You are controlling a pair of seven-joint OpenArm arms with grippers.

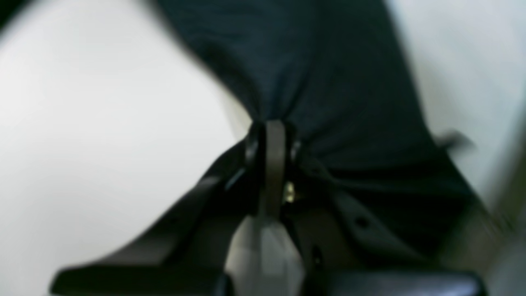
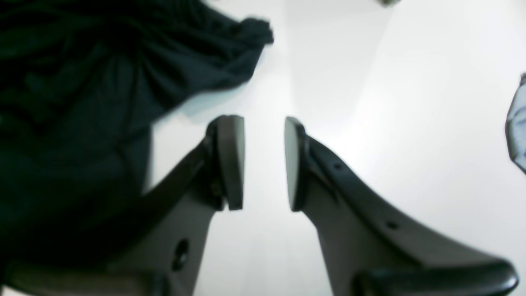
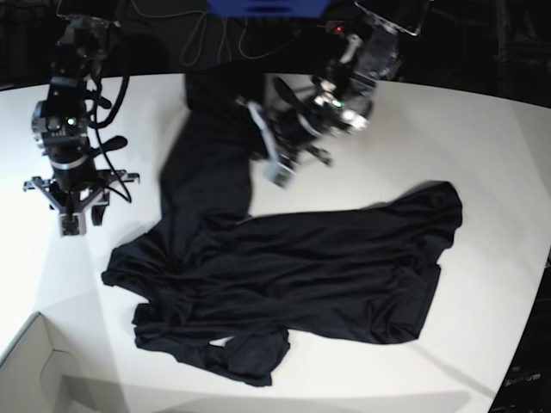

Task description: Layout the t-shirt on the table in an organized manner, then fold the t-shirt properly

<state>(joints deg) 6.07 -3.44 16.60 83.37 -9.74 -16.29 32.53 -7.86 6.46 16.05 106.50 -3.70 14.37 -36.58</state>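
White counter (image 3: 491, 155), curved at its far edge, carries the t-shirt (image 3: 318, 275), which lies crumpled and spread unevenly across the middle, one sleeve drawn up toward the far side. Left fingers (image 1: 271, 135) are closed, pinching a gather of the black cloth. Right fingers (image 2: 263, 164) are parted and empty over bare counter just beside the fabric. Layout is judged barely begun; flattening and all folding remain.
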